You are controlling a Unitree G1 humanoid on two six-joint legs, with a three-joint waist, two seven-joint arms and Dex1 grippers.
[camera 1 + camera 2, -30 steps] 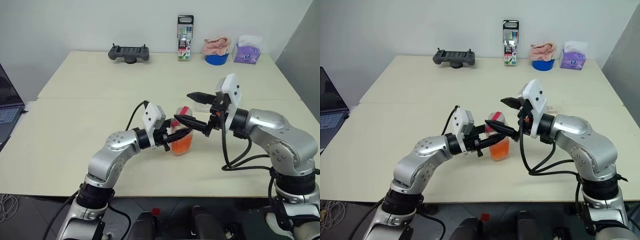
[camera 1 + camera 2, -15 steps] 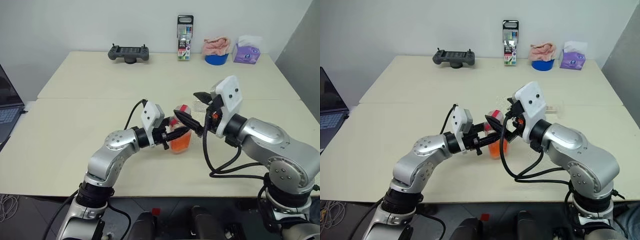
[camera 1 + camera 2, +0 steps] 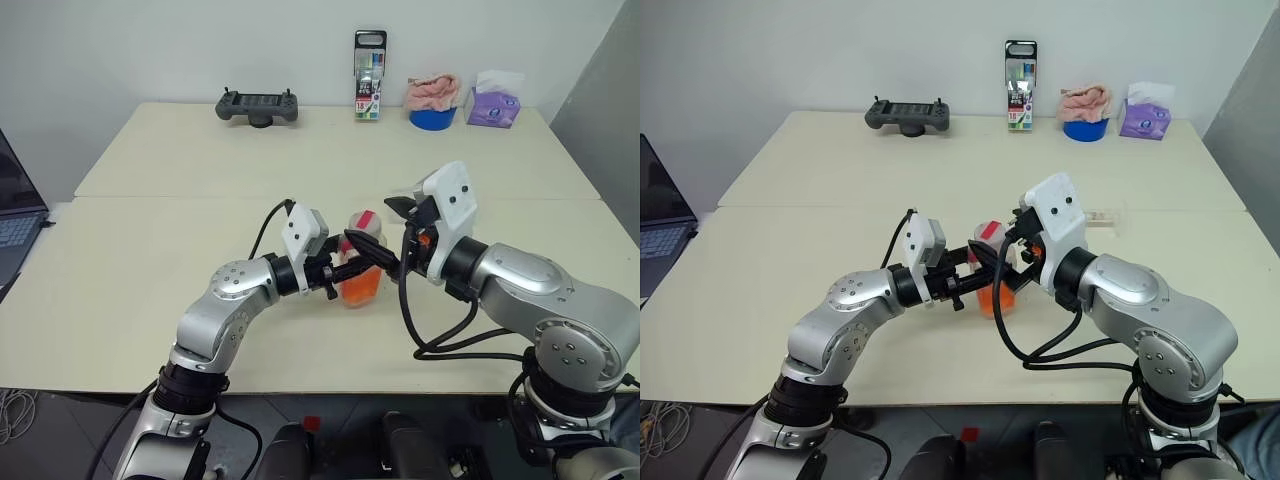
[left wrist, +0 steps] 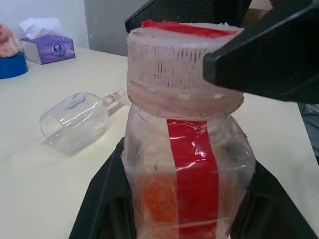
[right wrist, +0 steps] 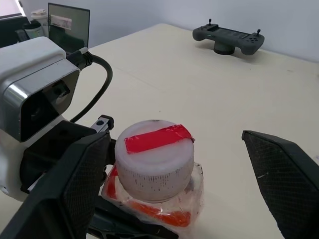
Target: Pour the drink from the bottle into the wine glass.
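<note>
Bottle (image 3: 361,268), upright at frame centre and clamped at its body by the left gripper (image 3: 345,272), has its cap (image 5: 154,154) between the right gripper's (image 5: 189,194) wide-apart fingers.

Setting: an indoor lab or office workroom, staged for robot trials. Two pale cream tables (image 3: 150,290) stood pushed together before a plain white wall (image 3: 150,45). Along the far edge were ranged a black handheld controller (image 3: 259,105), a tall pen pack (image 3: 369,75), a blue bowl (image 3: 433,117) holding a pink cloth (image 3: 433,91), and a purple tissue box (image 3: 495,105). An open laptop (image 3: 15,215) sat at the robot's left. Loose cables (image 3: 12,408) lay on the floor below the table's near edge. A grey panel (image 3: 605,110) closed the right side.
</note>
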